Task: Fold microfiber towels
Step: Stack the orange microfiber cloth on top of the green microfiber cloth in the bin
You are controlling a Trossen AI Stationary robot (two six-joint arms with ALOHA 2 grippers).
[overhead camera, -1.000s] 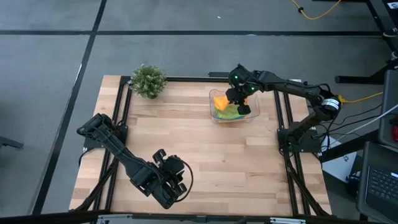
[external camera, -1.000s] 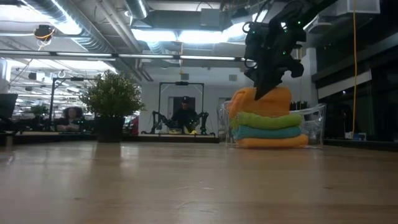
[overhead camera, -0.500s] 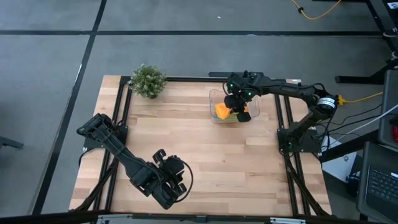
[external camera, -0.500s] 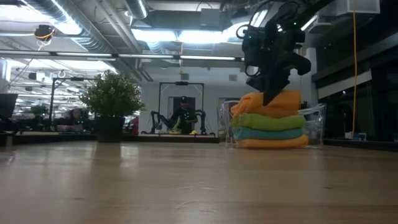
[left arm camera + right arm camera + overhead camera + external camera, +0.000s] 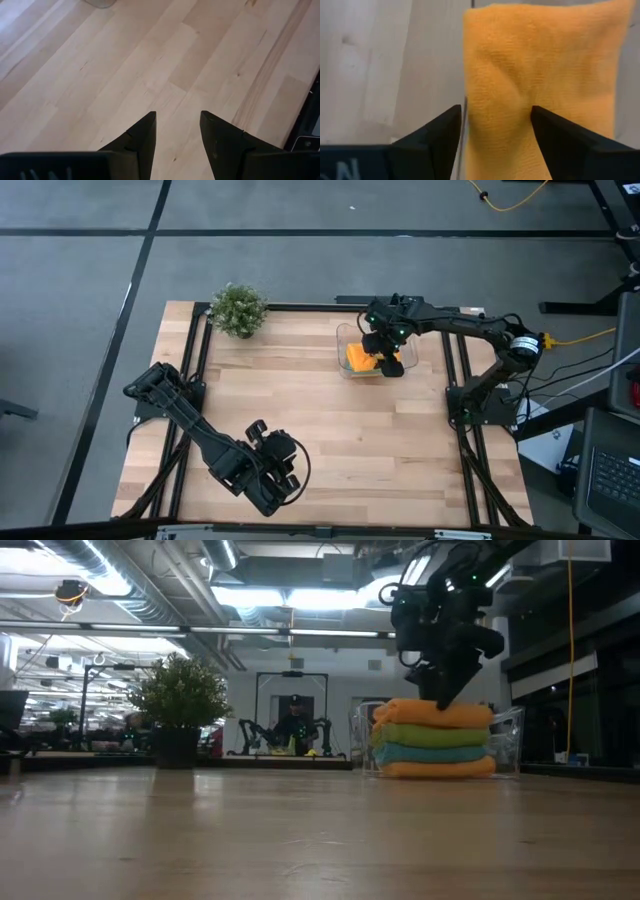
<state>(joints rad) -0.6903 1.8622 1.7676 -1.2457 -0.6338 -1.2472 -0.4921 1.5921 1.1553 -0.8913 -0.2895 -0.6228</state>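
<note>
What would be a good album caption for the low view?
Right hand open over a top orange towel stacked on green, teal and orange in a clear tub.

The room behind the right gripper [image 5: 440,700] was a large open workshop. High above it ran ceiling ducts [image 5: 120,580] and bright strip lights [image 5: 285,595]. Far beyond it, against a pale back wall, stood a dark frame [image 5: 291,680] with a person [image 5: 296,722] sitting at it. On the gripper's other side the wall [image 5: 560,690] was dark. The floor [image 5: 300,240] around the wooden table [image 5: 320,440] was grey with dark seams, and a yellow cable [image 5: 512,196] lay on it well beyond the gripper.
</note>
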